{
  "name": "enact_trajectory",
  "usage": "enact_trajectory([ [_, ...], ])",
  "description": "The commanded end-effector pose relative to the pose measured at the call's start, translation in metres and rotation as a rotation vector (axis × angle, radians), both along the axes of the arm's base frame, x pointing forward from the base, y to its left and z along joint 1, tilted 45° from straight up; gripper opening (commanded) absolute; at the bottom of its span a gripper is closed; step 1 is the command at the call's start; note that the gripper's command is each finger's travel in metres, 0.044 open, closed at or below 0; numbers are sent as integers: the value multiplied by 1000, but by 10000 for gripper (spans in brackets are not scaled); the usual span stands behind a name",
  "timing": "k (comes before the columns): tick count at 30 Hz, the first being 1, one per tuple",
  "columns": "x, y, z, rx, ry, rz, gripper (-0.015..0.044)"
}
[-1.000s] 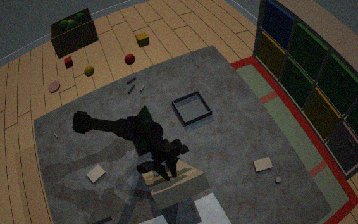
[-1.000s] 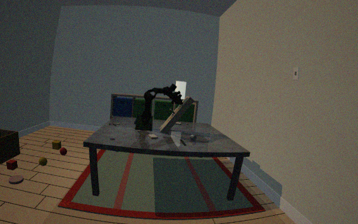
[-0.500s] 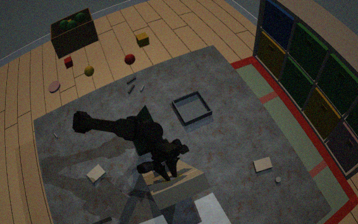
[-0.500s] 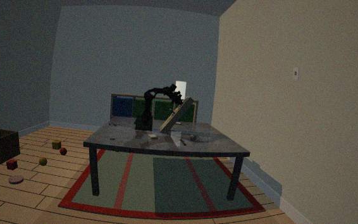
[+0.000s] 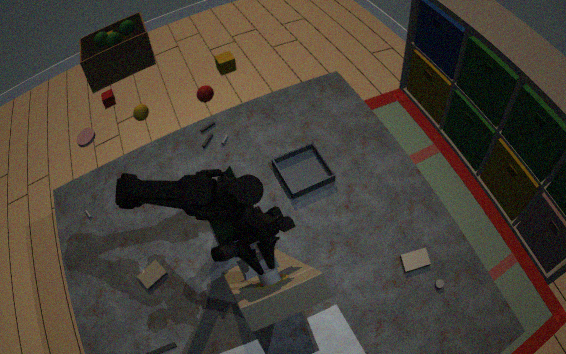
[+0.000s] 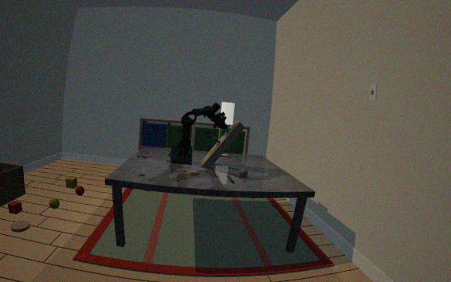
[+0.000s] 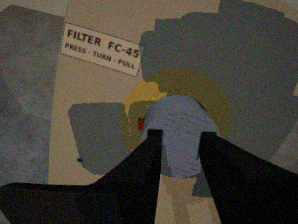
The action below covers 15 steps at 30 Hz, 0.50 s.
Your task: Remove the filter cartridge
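Observation:
The filter cartridge [image 5: 271, 278] [image 7: 180, 112], a pale grey cylinder, stands partly proud of the sloping service panel [image 5: 289, 304] [image 6: 223, 146] [image 7: 59, 100], inside a yellow ring [image 7: 220, 102]. Its side wall shows in the wrist view; whether its lower end is still inside the opening cannot be told. My gripper [image 5: 268, 271] [image 7: 178, 136] is shut on the cartridge, one finger on each side; the slots are hidden by the fingers. The square dark-rimmed tray [image 5: 314, 187] lies apart on the table, behind the arm in the top view, with nothing in it.
A label [image 7: 101, 49] is on the panel face. Pale blocks [image 5: 152, 274] [image 5: 415, 260] lie on the table on either side of the panel, with a small round piece [image 5: 439, 284] at the right. Small dark rods [image 5: 208, 140] lie left of the tray.

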<state>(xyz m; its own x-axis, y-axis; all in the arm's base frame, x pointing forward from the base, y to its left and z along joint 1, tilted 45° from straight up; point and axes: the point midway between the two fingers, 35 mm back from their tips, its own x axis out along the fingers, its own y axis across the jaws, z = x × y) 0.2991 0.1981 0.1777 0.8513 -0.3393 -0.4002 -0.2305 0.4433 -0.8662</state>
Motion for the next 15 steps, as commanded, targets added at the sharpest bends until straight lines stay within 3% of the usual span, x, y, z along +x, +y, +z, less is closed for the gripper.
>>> enact_trajectory([
  [1,-15,8,3,8,16,6,0],
  [15,-40,9,12,9,7,-1,0],
])
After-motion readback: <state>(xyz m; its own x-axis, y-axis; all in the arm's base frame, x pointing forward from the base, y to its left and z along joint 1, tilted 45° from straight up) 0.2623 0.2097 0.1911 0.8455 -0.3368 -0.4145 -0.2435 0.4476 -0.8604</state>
